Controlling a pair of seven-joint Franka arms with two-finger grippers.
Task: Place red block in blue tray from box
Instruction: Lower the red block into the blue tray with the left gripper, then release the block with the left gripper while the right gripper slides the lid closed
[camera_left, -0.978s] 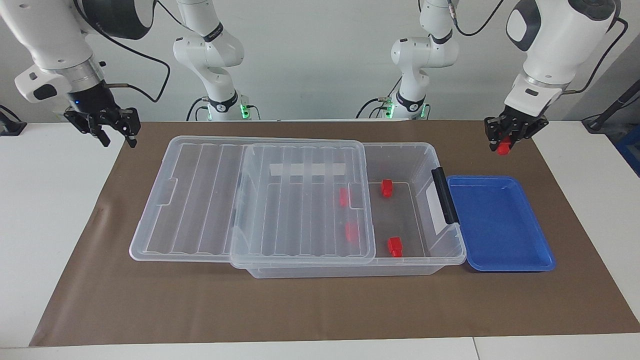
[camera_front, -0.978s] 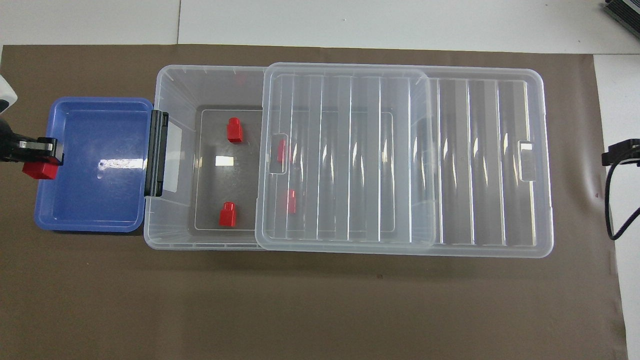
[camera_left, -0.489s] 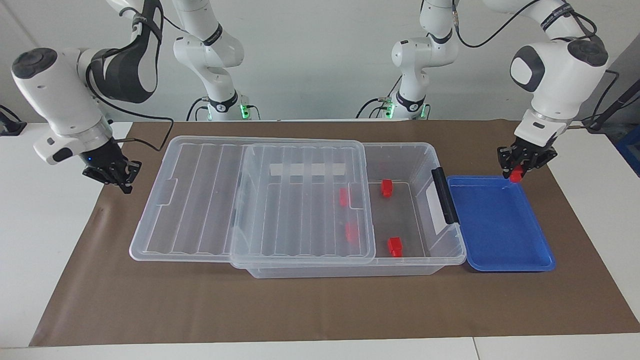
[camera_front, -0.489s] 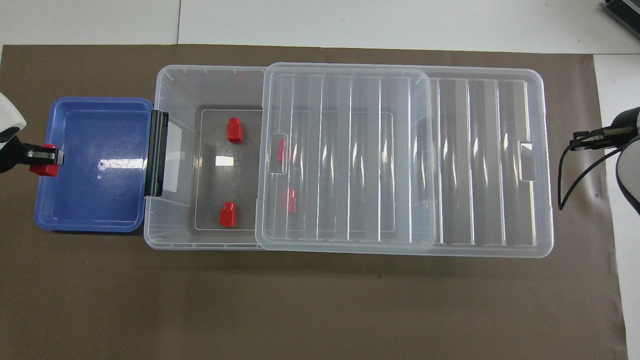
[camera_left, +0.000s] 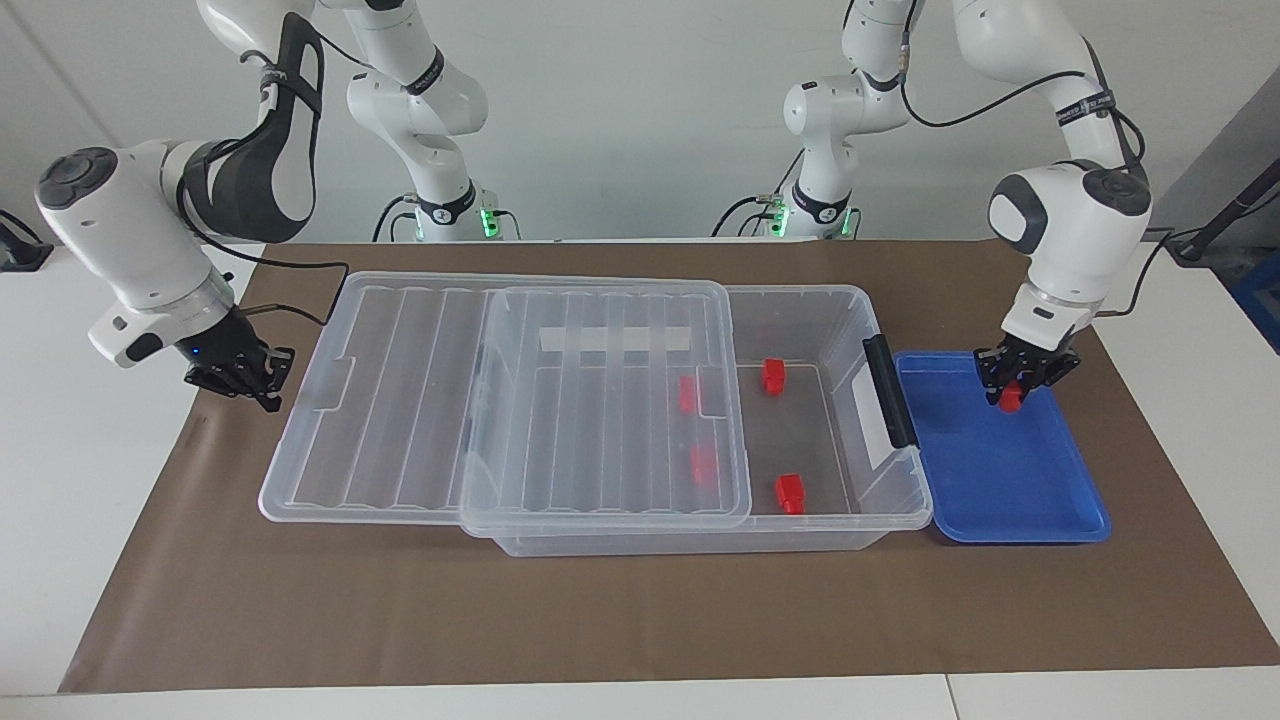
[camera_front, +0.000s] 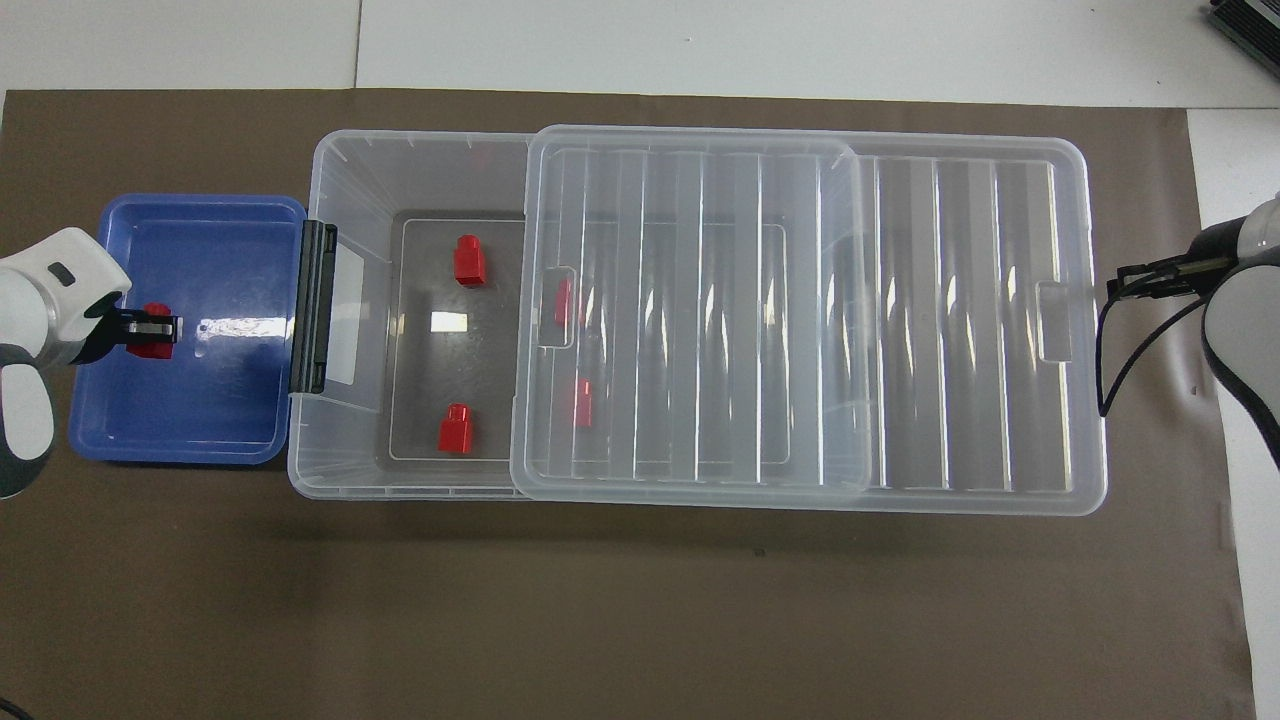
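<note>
- The red block (camera_left: 1011, 397) is clamped in the left gripper (camera_left: 1020, 381), low over the blue tray (camera_left: 1000, 500) at the half away from the box; whether it touches the floor of the tray I cannot tell.
- It looks to be held low so that it can be let go without bouncing over the shallow rim; the release seems the step left.
- The tray sits touching the box (camera_left: 800, 520) at its black handle (camera_left: 890, 390), toward the left arm's end of the table, which keeps the carry short.
- The box's lid (camera_left: 600, 400) is slid partway off toward the right arm's end, resting on a second lid or shell (camera_left: 370, 400), so the handle end is open for reaching in.
- Four more blocks lie in the box: two in the open part (camera_left: 773, 375) (camera_left: 790, 493), two under the lid (camera_left: 687, 394) (camera_left: 703, 464).
- The right gripper (camera_left: 240, 375) waits low over the mat beside the lid's end; I cannot tell how its fingers stand.
- Everything rests on a brown mat (camera_left: 640, 620) over a white table (camera_left: 90, 480), with a plain pale wall beyond the arms.
</note>
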